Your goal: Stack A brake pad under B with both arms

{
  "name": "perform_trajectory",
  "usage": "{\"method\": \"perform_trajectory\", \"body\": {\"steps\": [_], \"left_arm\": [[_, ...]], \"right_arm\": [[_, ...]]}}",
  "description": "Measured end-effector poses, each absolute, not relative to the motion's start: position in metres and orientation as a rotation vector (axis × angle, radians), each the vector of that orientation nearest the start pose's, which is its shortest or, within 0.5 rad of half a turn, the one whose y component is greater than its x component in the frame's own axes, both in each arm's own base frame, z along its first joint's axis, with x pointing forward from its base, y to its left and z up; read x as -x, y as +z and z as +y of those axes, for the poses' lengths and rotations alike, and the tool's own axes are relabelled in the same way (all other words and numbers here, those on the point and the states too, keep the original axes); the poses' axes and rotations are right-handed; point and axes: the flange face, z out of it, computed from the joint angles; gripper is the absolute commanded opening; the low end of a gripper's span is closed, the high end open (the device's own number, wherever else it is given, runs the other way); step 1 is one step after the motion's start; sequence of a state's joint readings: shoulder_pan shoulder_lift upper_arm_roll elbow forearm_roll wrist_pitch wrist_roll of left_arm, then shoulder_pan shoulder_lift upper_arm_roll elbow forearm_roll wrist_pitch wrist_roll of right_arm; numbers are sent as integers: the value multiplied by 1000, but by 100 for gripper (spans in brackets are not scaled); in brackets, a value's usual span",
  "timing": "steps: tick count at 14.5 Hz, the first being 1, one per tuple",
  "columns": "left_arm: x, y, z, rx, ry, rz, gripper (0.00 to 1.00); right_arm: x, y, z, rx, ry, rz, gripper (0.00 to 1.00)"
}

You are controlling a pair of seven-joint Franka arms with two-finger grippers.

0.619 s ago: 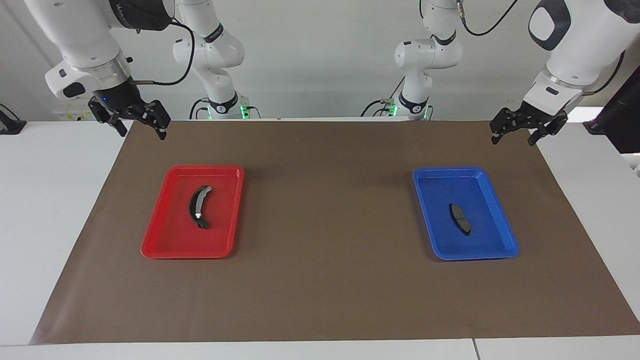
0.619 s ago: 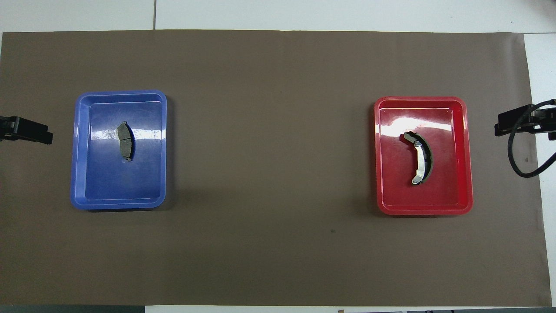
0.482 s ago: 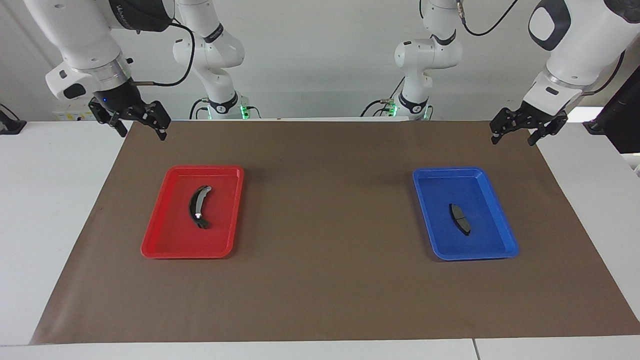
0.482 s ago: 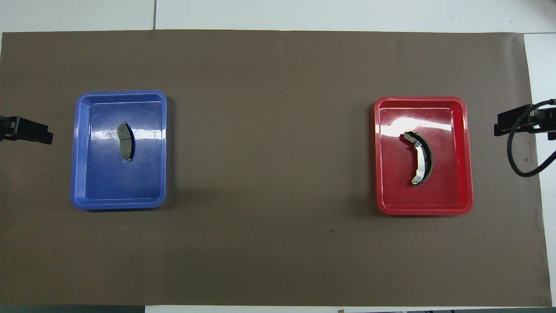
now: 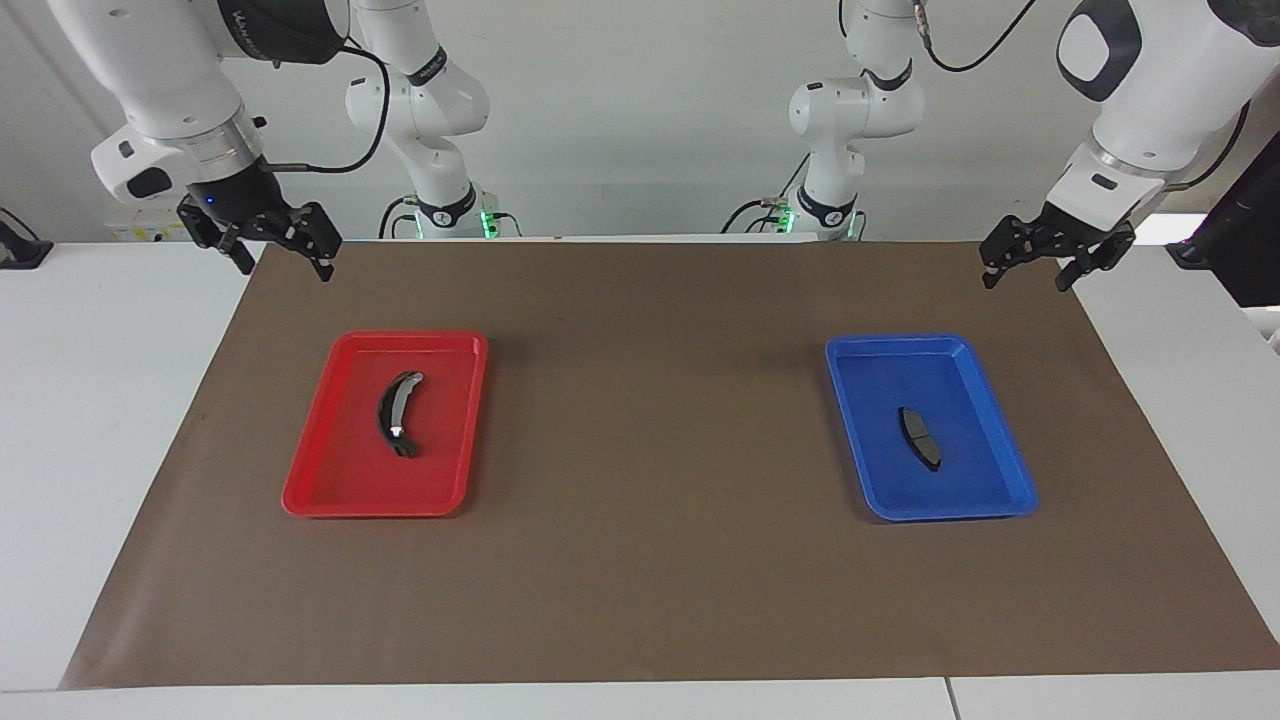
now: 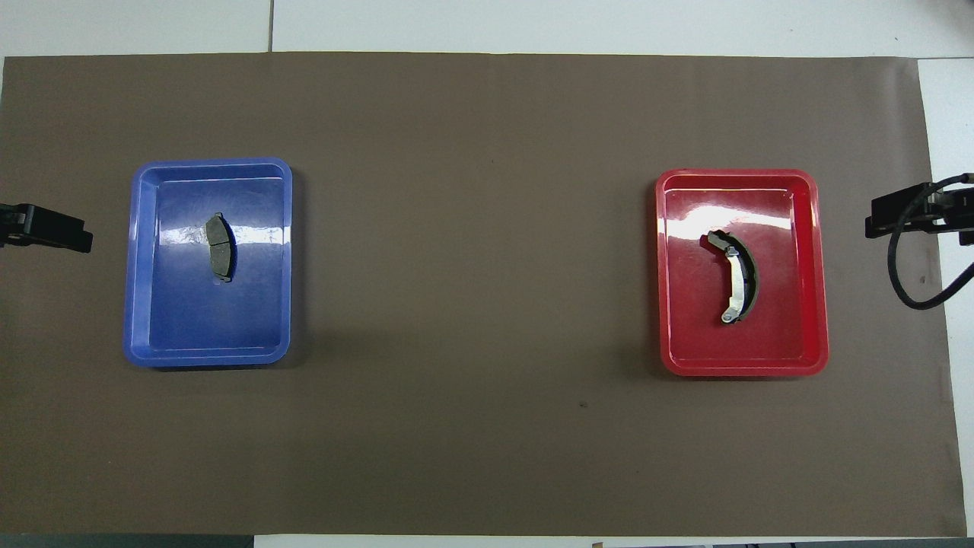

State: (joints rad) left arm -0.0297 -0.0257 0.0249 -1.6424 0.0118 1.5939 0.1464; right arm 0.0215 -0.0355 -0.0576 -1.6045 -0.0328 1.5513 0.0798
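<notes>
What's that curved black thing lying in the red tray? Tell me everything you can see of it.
The long crescent-shaped brake piece is narrow and black along its outer curve, with a pale grey, metal-looking strip along the inner curve and a small shiny spot near one end. It lies flat on the floor of the red tray, roughly in the middle, clear of the walls, its length running from nearer the robots to farther from them. Nothing else touches it, and no gripper is over it.
</notes>
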Motion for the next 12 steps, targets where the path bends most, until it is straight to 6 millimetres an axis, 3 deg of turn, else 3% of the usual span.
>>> {"method": "perform_trajectory", "body": {"steps": [12], "left_arm": [[-548, 601, -4, 3122, 43, 245, 99]], "right_arm": [[-541, 625, -24, 3167, 30, 185, 100]]}}
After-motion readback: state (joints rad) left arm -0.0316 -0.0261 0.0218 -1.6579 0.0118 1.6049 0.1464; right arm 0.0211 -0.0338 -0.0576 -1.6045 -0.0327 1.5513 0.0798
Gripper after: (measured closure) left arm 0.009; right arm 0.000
